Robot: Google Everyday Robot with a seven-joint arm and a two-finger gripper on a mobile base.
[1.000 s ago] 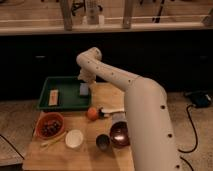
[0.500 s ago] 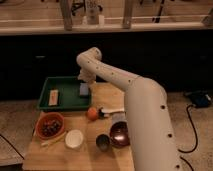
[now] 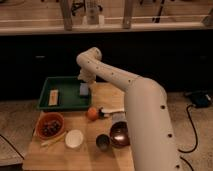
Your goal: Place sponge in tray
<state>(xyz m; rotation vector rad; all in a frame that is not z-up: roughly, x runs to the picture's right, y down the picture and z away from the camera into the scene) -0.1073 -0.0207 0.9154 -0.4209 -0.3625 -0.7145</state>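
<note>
The dark green tray (image 3: 67, 82) sits at the back left of the wooden table. The pale blue-white sponge (image 3: 84, 90) is at the tray's right end, directly under my gripper (image 3: 85, 80), which reaches down from the white arm over that end of the tray. A flat tan piece (image 3: 53, 97) lies in the tray's left part. I cannot tell whether the sponge rests on the tray floor or hangs from the gripper.
On the table (image 3: 115, 92) are an orange fruit (image 3: 92, 114), a white-handled utensil (image 3: 112, 112), a round orange bowl (image 3: 49, 125) with dark contents, a white cup (image 3: 74, 138), a small dark cup (image 3: 103, 142) and a dark red bowl (image 3: 119, 134). A dark counter runs behind.
</note>
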